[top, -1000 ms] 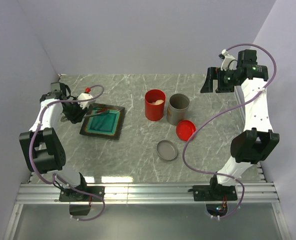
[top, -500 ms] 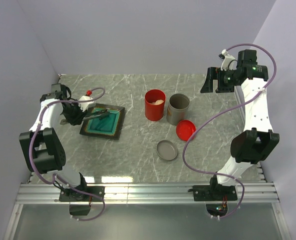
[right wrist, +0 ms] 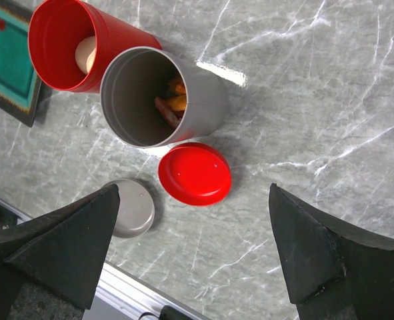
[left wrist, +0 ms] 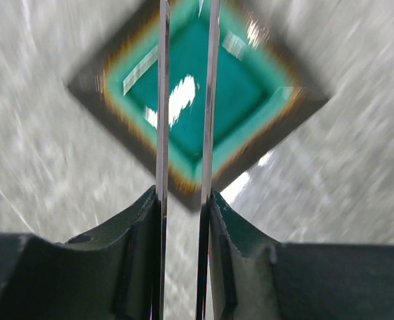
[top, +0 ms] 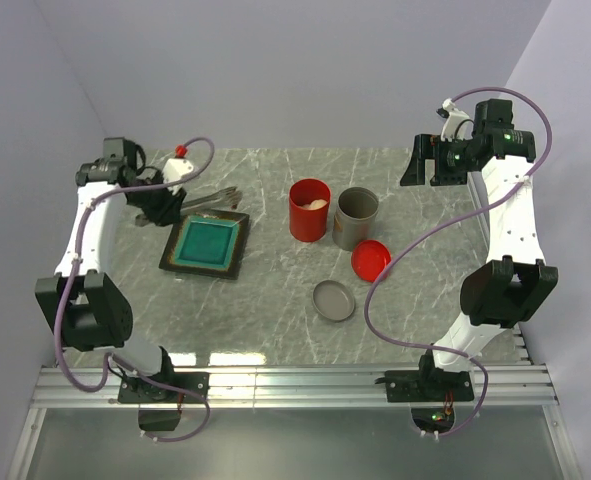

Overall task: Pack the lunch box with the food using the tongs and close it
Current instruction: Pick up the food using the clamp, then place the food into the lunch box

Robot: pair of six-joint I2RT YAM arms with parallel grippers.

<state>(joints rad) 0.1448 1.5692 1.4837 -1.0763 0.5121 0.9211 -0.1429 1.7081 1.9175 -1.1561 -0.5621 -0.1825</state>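
My left gripper (top: 163, 205) (left wrist: 182, 200) is shut on the tongs (top: 213, 197) (left wrist: 162, 100). It holds their two thin grey arms squeezed close together above the far edge of the dark tray (top: 207, 245) (left wrist: 117, 63). The tray's teal inside looks bare. The red lunch box (top: 309, 208) (right wrist: 50, 27) stands open mid-table with a pale beige ball of food (top: 316, 203) (right wrist: 85, 53) in it. Its red lid (top: 370, 260) (right wrist: 195, 173) lies flat on the table. My right gripper (top: 422, 160) (right wrist: 195, 200) hangs open, high over the lids.
A grey cylinder (top: 356, 218) (right wrist: 203, 100) stands right of the lunch box with orange and red food bits (right wrist: 173, 103) inside. Its grey lid (top: 334, 300) (right wrist: 131, 207) lies nearer the front. The aluminium rail (top: 295, 385) runs along the near table edge.
The left arm has lifted the tongs out of the tray and swung them back and up, toward the tray's far edge. The tongs' arms are squeezed closer. The right arm has not moved.
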